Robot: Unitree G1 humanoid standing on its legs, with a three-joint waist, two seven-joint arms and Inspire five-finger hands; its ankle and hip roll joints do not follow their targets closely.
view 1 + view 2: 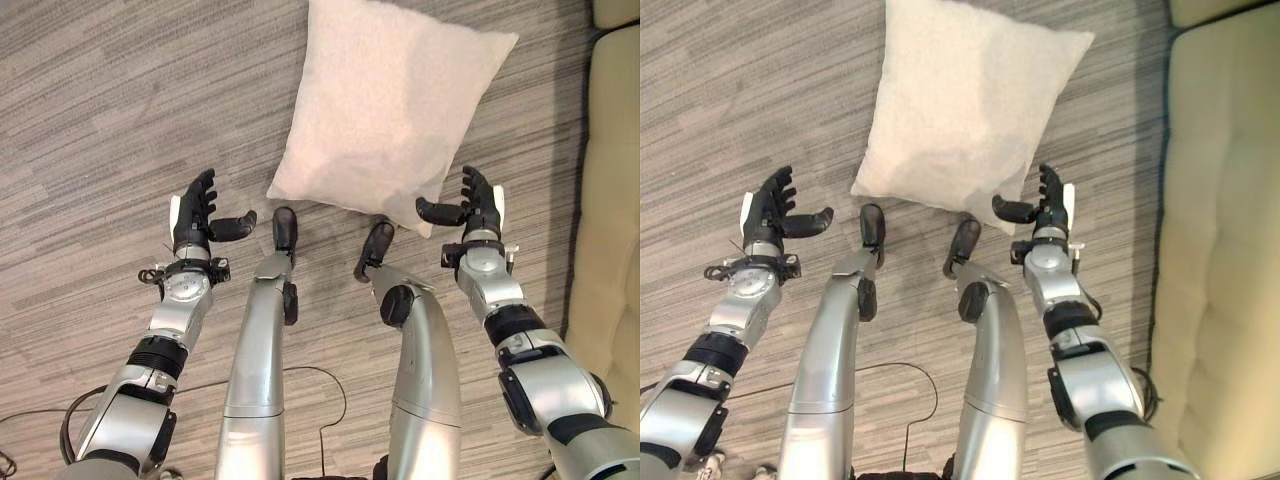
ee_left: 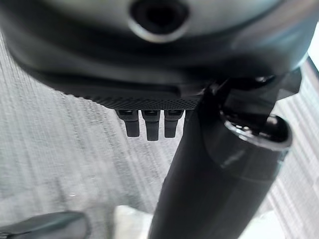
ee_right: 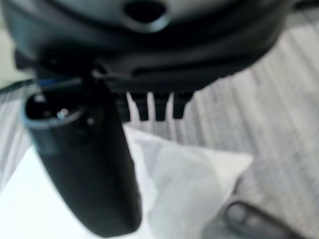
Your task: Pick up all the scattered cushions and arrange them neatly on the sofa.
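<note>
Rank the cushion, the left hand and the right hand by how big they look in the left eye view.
1. cushion, by far the largest.
2. left hand and right hand: they look alike, so no ranking between them.

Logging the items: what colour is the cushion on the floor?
Off-white cushion, clearest in left eye view.

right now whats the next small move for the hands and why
Probably reach both hands forward along the cushion's sides. The cushion lies flat on the carpet, ungrasped. The left hand hovers open off to its left, apart from it; the right hand hovers open at its near right corner. The sofa is to the robot's right.
</note>
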